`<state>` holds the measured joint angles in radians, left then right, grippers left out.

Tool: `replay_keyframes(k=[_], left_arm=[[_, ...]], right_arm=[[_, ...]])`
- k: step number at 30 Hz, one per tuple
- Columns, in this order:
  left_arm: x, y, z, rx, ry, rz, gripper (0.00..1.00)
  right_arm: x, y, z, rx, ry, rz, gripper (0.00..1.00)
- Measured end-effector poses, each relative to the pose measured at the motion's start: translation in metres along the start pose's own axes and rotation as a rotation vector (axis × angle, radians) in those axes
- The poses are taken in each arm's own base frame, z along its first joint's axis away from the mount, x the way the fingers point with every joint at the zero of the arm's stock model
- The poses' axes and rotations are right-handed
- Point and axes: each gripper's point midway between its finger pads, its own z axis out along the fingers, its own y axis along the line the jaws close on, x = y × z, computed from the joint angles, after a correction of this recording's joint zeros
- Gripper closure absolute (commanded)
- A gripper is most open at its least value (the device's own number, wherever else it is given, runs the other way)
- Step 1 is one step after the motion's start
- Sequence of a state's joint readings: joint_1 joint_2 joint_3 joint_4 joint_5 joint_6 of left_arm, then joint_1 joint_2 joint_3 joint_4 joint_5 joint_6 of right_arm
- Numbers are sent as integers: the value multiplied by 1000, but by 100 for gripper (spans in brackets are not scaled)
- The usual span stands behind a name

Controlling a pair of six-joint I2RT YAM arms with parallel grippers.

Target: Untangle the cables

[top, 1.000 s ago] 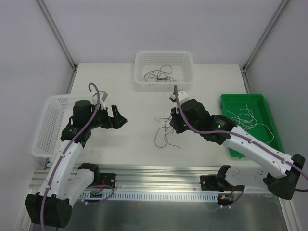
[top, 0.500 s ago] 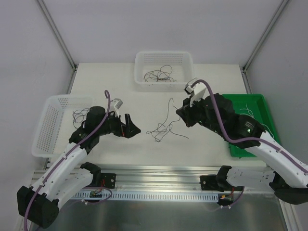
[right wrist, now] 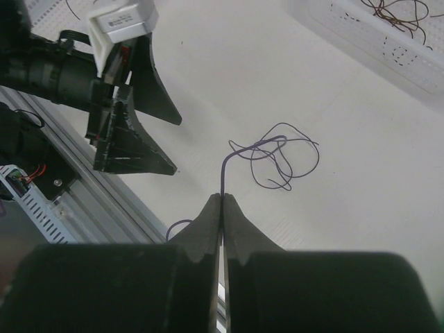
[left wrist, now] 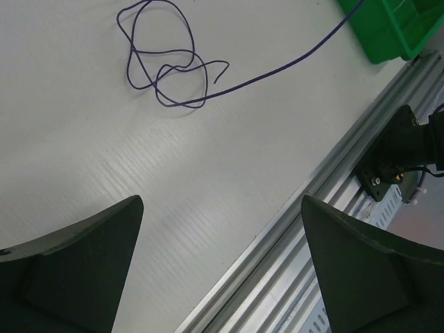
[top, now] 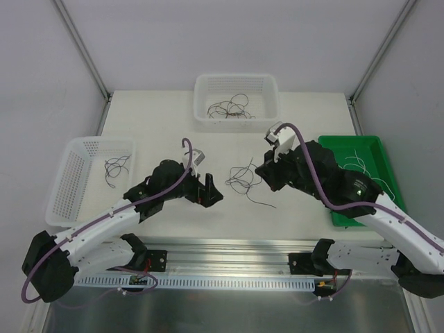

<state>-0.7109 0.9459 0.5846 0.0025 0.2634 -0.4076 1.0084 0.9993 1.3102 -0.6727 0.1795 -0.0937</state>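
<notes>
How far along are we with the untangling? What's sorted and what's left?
Done: one dark cable lies in the left basket, white cables in the green tray. In hand: the right pincer is shut on a purple cable whose loops lie curled on the table; the left pincer hovers open beside them. Left: freeing that cable, plus the tangle in the back basket.

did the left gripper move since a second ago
Yes. The left gripper has swung right and toward the table's near edge, away from the white basket on the left, closing in on the loose cable mid-table.
</notes>
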Motion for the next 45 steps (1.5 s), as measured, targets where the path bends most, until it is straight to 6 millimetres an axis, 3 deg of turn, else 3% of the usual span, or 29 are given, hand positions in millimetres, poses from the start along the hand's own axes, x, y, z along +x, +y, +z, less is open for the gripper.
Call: replay_keyframes(k=[4, 9, 16, 20, 23, 24, 27, 28, 29, 30, 33, 34, 37, 40, 45], left_arm=[[3, -2, 10, -7, 6, 19, 1], [-1, -22, 24, 50, -18, 129, 1], [-8, -53, 44, 161, -89, 359, 1], [-11, -59, 58, 175, -100, 450, 7], [-17, -61, 67, 165, -115, 492, 32], [-19, -60, 69, 158, -121, 503, 54], [-23, -58, 71, 141, -139, 525, 93], [-26, -57, 70, 129, -147, 529, 100], [-28, -56, 69, 119, -155, 536, 100], [-30, -54, 67, 104, -159, 542, 100], [-45, -50, 53, 40, -172, 544, 100], [-55, -50, 45, 7, -177, 543, 100], [-94, -57, 18, -70, -224, 541, 100], [-134, -71, -19, -120, -276, 529, 100], [-169, -87, -68, -156, -309, 473, 100]], right_arm=[[-4, 3, -17, -41, -45, 9, 99], [-8, 9, -32, -90, -86, 19, 99], [1, 17, -28, -132, -66, 30, 99], [5, 21, -24, -152, -59, 41, 99], [5, 22, -24, -158, -61, 45, 99], [5, 22, -25, -158, -64, 47, 99], [8, 20, -26, -156, -72, 52, 99], [10, 19, -26, -150, -71, 52, 98], [13, 17, -25, -142, -71, 53, 95], [18, 14, -24, -129, -66, 54, 93], [34, 3, -18, -66, -45, 65, 69], [41, -3, -14, -37, -33, 67, 54], [65, -17, -3, 38, 18, 74, 30], [86, -27, 6, 95, 68, 72, 19], [103, -35, 12, 139, 98, 71, 15]])
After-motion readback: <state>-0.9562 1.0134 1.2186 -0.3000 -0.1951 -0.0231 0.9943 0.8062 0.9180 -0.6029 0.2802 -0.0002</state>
